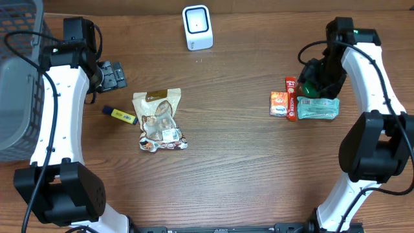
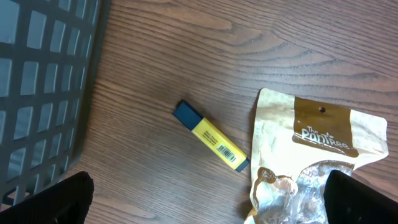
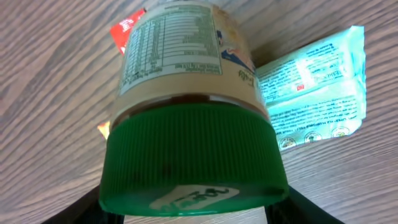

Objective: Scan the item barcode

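Pincer on the left (image 1: 115, 76) hangs with its jaws wide apart and nothing in them, beside the grey basket (image 1: 16, 97). I see nothing in the part of the basket that shows. Next on the counter (image 1: 226, 168) lie a yellow marker (image 1: 120, 115) and a soft snack bag (image 1: 158, 120). At the far side in the middle stands the white scanner (image 1: 197, 27). Over on the right are a small orange box (image 1: 279, 103), a red packet (image 1: 292, 97) and a green-blue packet (image 1: 318, 108). The jar (image 3: 186, 62) is right there with them, and it looks like the thing to scan. Its green lid (image 3: 193, 162) sits between the jaws of the right pincer (image 1: 318, 79). They squeeze it now. The jar looks hard and smooth, and maybe heavy. The bumpy lid is a good place to hold. Its label hides most of what is inside.
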Tool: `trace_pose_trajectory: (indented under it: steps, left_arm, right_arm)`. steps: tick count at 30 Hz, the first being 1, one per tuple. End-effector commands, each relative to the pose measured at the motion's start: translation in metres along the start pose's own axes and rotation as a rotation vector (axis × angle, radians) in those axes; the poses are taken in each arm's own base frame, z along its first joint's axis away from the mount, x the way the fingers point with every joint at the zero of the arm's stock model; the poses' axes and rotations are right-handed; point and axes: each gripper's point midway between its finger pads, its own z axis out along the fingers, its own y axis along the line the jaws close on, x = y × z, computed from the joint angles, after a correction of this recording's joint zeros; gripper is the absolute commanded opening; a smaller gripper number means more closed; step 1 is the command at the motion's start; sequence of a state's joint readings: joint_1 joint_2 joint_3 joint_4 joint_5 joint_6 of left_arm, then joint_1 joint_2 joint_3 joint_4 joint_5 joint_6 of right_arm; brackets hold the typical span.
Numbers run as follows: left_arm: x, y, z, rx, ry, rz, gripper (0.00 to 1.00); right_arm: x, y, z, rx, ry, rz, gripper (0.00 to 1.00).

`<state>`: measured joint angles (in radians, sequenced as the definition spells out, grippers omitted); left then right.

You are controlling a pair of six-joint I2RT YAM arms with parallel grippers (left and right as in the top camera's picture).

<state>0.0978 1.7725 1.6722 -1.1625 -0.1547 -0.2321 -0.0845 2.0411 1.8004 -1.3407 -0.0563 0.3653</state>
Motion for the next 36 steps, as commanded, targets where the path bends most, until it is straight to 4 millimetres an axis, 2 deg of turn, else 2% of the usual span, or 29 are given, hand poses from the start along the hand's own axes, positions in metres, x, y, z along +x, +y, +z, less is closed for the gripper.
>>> trace_pose_trajectory:
  steps: [1,7,15,18,33,36]
  left_arm:
    - [-0.001,0.000,-0.006,-0.004,-0.016,0.012,1.00]
    - [-0.001,0.000,-0.006,-0.004,-0.016,0.012,1.00]
    - [-0.001,0.000,-0.005,-0.004,-0.016,0.012,1.00]
    - [-0.001,0.000,-0.005,-0.004,-0.016,0.012,1.00]
    - [-0.001,0.000,-0.006,-0.004,-0.016,0.012,1.00]
    - [-0.001,0.000,-0.006,-0.004,-0.016,0.012,1.00]
  right_arm:
    - [-0.012,0.004,-0.021,-0.021,-0.078,-0.010,0.65]
    - [-0.020,-0.003,-0.014,0.018,-0.118,-0.009,0.65]
    - [-0.013,-0.009,0.011,0.031,-0.088,-0.007,0.66]
    - [-0.014,-0.006,0.011,0.017,-0.092,-0.008,0.69]
    - [-0.020,-0.006,0.011,0.021,-0.118,-0.026,0.73]
    - [-0.022,-0.009,0.010,0.040,-0.129,-0.025,0.81]
